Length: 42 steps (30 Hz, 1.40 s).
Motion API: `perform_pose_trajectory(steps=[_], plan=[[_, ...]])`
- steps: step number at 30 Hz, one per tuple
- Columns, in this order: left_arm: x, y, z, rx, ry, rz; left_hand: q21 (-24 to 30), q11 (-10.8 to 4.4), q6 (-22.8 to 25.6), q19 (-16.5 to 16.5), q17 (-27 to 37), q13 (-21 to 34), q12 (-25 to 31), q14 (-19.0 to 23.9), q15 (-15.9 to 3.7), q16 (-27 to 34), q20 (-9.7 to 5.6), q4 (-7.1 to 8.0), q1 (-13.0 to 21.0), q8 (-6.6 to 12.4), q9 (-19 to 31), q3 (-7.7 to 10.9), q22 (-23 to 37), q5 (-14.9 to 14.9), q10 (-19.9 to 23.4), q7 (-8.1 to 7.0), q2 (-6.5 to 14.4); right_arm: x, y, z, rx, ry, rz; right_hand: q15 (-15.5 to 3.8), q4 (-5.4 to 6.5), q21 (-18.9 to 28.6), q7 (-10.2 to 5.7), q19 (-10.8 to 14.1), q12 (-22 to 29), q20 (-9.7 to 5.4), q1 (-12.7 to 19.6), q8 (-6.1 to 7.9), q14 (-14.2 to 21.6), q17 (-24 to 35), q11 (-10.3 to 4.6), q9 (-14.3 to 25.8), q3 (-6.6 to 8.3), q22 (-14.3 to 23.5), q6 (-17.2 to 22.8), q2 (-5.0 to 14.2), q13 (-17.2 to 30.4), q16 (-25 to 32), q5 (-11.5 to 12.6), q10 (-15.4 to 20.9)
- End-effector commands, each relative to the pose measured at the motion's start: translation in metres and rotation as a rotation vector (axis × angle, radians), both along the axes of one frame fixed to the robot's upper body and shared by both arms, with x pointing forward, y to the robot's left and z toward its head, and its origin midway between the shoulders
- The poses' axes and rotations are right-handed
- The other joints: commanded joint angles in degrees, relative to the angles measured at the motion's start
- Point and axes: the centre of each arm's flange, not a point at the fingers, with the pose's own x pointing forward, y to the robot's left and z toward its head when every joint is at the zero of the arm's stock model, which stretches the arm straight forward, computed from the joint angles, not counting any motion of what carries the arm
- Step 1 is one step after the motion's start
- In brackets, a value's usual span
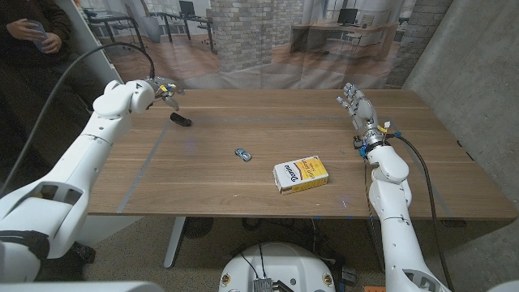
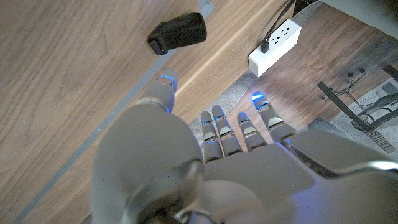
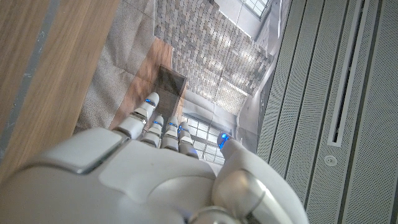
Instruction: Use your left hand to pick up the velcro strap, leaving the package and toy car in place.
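A black velcro strap lies on the wooden table near its far left corner. My left hand hovers just behind and left of it, fingers apart and holding nothing. The left wrist view shows the strap beyond my spread fingers, not touching them. A small blue toy car sits near the table's middle. The white and yellow package lies to its right, toward the front. My right hand stands open at the far right with fingers straight.
A person in dark clothes stands behind the table's far left corner. A white power strip lies right at the table edge. A concrete wall rises close on the right.
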Motion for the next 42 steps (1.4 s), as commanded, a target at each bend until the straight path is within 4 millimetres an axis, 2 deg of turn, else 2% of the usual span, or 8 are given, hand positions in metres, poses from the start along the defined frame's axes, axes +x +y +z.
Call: perform_pose_trajectory(steps=[1, 9, 25, 42], plan=[[0.012, 0.004, -0.006, 0.048, 0.02, 0.031, 0.7, 0.21, 1.4, 1.0, 0.1, 0.2, 0.5, 1.0, -2.47, 0.4, -0.42, 0.14, 1.5, 0.36, 0.3, -0.4, 0.4, 0.3, 0.8, -0.13, 0.3, -0.003, 0.001, -0.001, 0.005, -0.001, -0.012, 0.1, 0.1, 0.3, 0.03, 0.5, 0.2, -0.32, -0.7, 0.26, 0.6, 0.2, 0.04, 0.1, 0.49, 0.2, 0.4, 1.86, 0.1, 0.0, -0.3, 0.5], [0.015, 0.004, -0.008, 0.088, 0.016, 0.046, 1.4, -0.28, 3.3, 1.3, 0.1, 0.7, 1.5, 1.8, -3.02, 0.3, -0.77, 0.14, 3.5, 0.61, 0.4, -0.86, 0.8, 0.4, 2.8, -1.01, 1.5, -0.005, 0.003, -0.003, 0.003, 0.0, -0.017, 0.13, 0.09, 0.3, 0.09, 0.6, 0.2, -0.3, -0.8, 0.22, 0.6, 0.2, 0.1, 0.1, 0.5, 0.2, 0.4, 1.82, 0.1, 0.0, -0.3, 0.6], [0.028, 0.006, -0.015, 0.145, 0.041, 0.086, 2.1, -0.59, 3.9, 1.0, 0.1, 1.2, 2.0, 3.0, -3.47, 0.2, -0.21, 0.7, 3.9, 0.24, 0.4, -2.82, 1.2, 0.3, 3.1, -1.57, 1.5, -0.01, 0.003, -0.004, 0.003, -0.003, -0.027, 0.1, 0.05, 0.2, -0.06, 0.6, 0.1, -0.29, -0.9, 0.14, 0.6, 0.2, 0.02, 0.1, 0.54, 0.2, 0.4, 1.78, 0.1, 0.0, -0.3, 0.7], [0.043, 0.004, -0.024, 0.21, 0.038, 0.105, 3.0, -1.41, 5.8, 1.3, 0.2, 1.8, 3.0, 3.9, -4.33, 0.0, -0.53, 0.78, 5.0, 0.43, 0.4, -4.2, 1.4, 0.3, 4.7, -2.39, 2.1, -0.016, 0.002, -0.008, 0.003, 0.006, -0.041, 0.14, 0.0, 0.2, 0.04, 0.6, 0.1, -0.27, -0.9, 0.15, 0.7, 0.1, 0.03, 0.1, 0.65, 0.2, 0.6, 1.82, 0.2, -0.1, -0.3, 0.7]])
